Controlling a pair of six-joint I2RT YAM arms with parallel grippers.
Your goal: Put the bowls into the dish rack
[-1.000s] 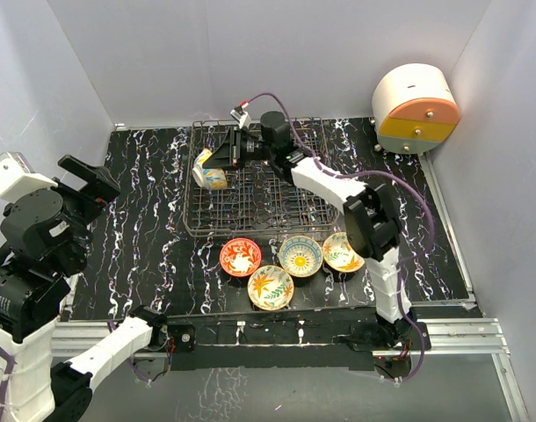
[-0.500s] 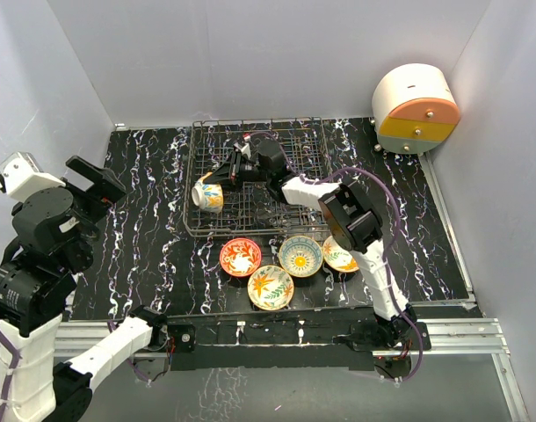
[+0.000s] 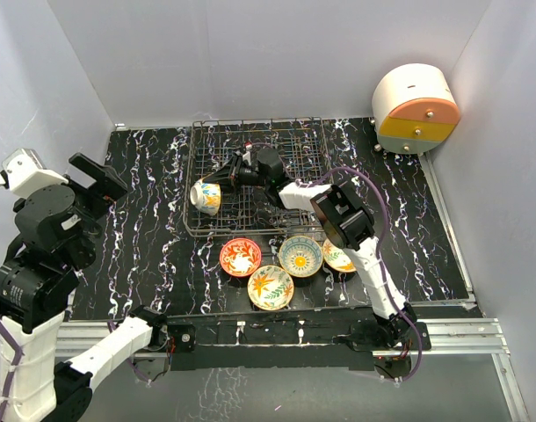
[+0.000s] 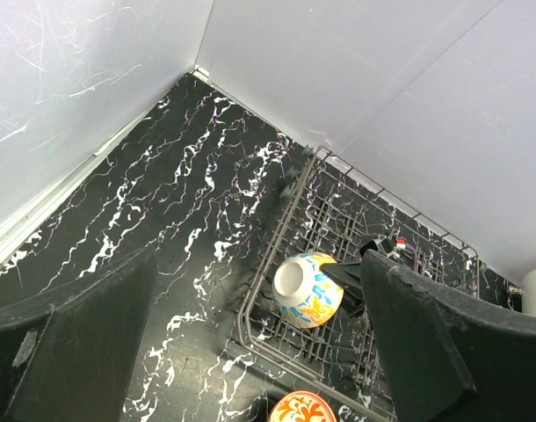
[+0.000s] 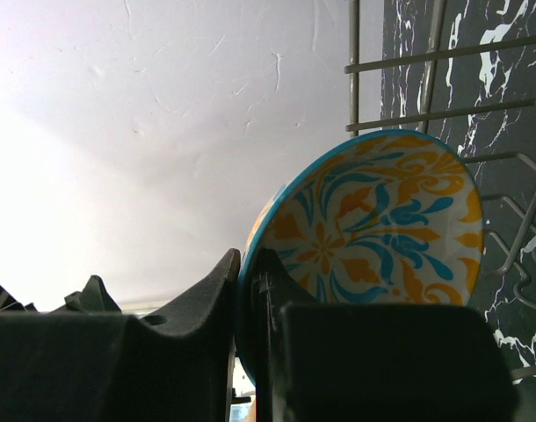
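One black marbled table point(image 3: 154, 229), filling the floor of the overhead view.
One dish rack point(image 3: 217, 141), dark wire grid, upper centre of the table; no bowl sits in it unheld.
One round white, orange and yellow drawer unit point(image 3: 416, 110), upper right, not part of the job.
One right gripper point(image 5: 246, 264), reaching across the rack to its left side, fingers pinched on the rim of the blue-orange bowl point(image 3: 206, 195). The bowl is on edge inside the rack by its left wall; whether it rests on the wires cannot be told.
One left gripper point(image 4: 259, 264), raised at the left edge, fingers spread wide, holding nothing.
Four bowls on the table just below the rack: red point(image 3: 240, 257), orange-green point(image 3: 271, 287), blue-yellow point(image 3: 300, 255), cream-green point(image 3: 340, 255), the last partly behind the right arm.
Progress, as judged: first bowl being placed, not yet released; four left.
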